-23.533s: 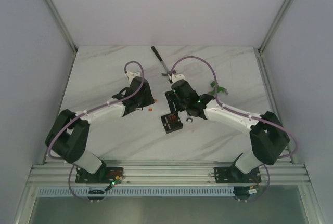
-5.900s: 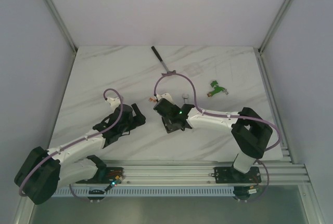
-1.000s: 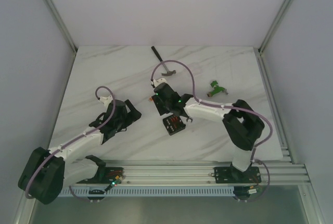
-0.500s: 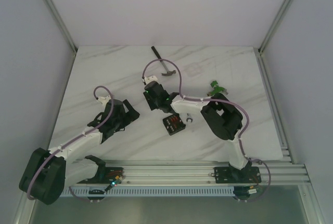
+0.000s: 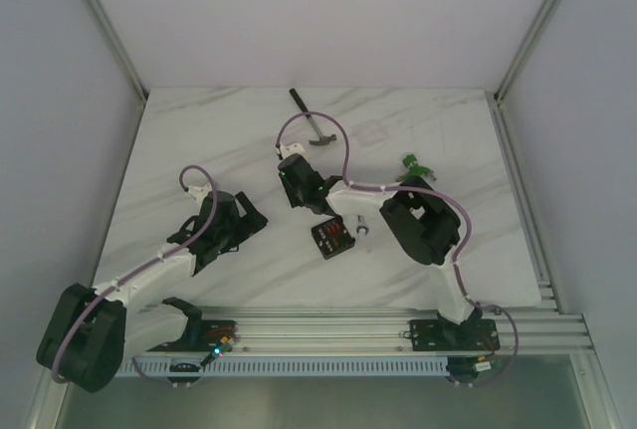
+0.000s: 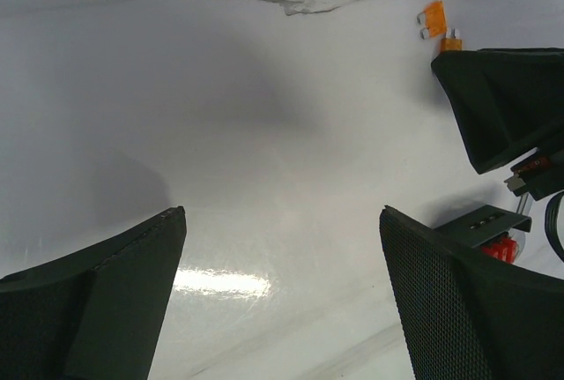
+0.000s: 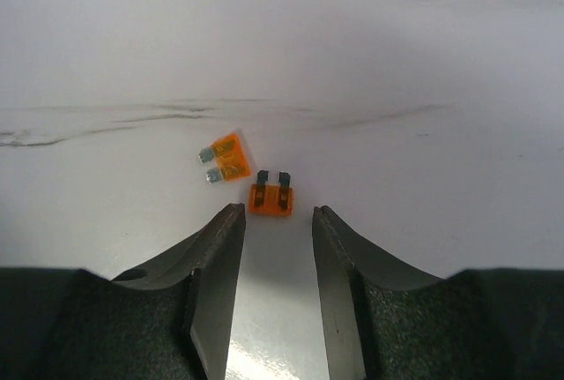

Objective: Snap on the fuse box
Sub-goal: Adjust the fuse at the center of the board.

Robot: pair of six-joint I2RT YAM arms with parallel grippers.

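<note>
The fuse box (image 5: 331, 238), a small black box with red fuses inside, lies on the white marble table, with no gripper on it. Its edge shows at the right of the left wrist view (image 6: 490, 232). My right gripper (image 5: 296, 188) is up and left of the box; in the right wrist view it (image 7: 278, 221) is open and empty, low over the table, just short of two loose orange fuses (image 7: 271, 197). My left gripper (image 5: 252, 218) is wide open and empty, left of the box, over bare table (image 6: 282, 212).
A hammer (image 5: 310, 117) lies at the back centre. A green connector piece (image 5: 413, 166) lies at the right. A small metal part (image 5: 360, 226) lies right of the fuse box. The loose fuses (image 6: 434, 18) also show in the left wrist view, beside the right gripper's body (image 6: 502, 102).
My right gripper has left the fuse box and moved down and left to the loose orange fuses; the box stays on the table. The left arm has moved left and toward the front.
</note>
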